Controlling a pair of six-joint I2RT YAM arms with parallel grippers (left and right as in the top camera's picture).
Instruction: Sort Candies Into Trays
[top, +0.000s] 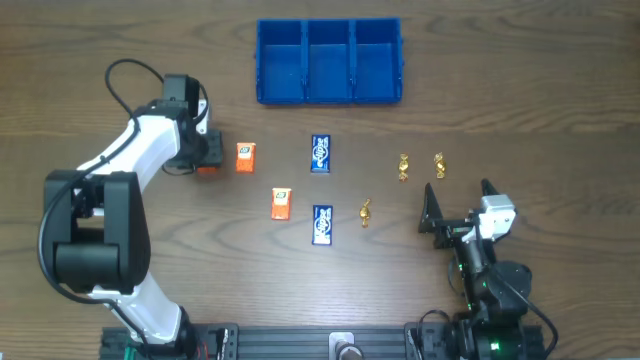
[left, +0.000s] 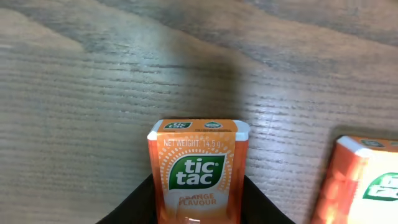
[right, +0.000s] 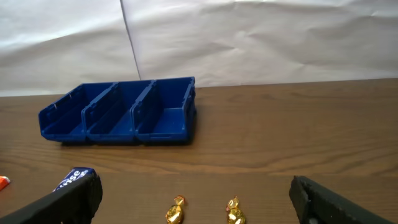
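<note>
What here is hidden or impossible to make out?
- Orange plastic mint box: lower part cut off by the left wrist view's edge; in the top view the left gripper covers most of it.
- Second orange box: cut by the same view's edge.
- Blue wrapped bar: partly behind the right gripper in its wrist view.

Diffuse overhead light is illuminating the table (top: 560, 90) evenly; a soft shadow is falling beyond the orange box (left: 198, 168); pale glare is streaking the grain beside it; the white backdrop (right: 261, 37) is reflecting brightly.
</note>
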